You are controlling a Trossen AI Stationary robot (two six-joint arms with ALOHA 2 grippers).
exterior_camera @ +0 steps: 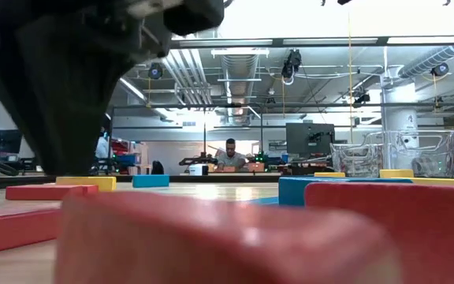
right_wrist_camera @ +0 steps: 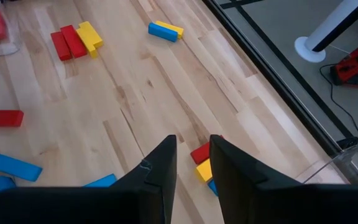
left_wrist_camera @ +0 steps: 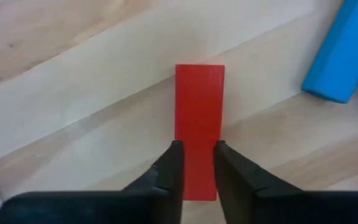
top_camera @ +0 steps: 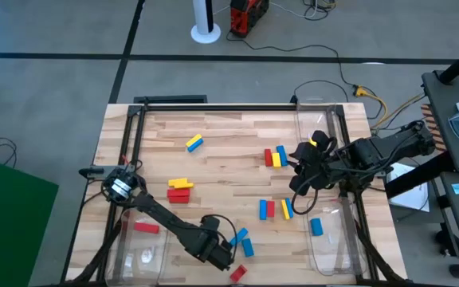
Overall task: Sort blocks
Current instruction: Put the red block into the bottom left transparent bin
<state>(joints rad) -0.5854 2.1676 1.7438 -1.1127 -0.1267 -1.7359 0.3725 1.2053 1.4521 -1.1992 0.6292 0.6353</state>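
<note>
Fingers [left_wrist_camera: 197, 171] left: parted, empty, above red block [left_wrist_camera: 199, 106] | right [right_wrist_camera: 192, 163]: parted, empty, per wrist views

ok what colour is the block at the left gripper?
Red block, clearest in the left wrist view.

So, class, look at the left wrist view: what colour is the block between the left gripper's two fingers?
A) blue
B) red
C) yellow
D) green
B: the left gripper straddles a red block lying flat on the wooden table; a blue block lies off to the side.
</note>
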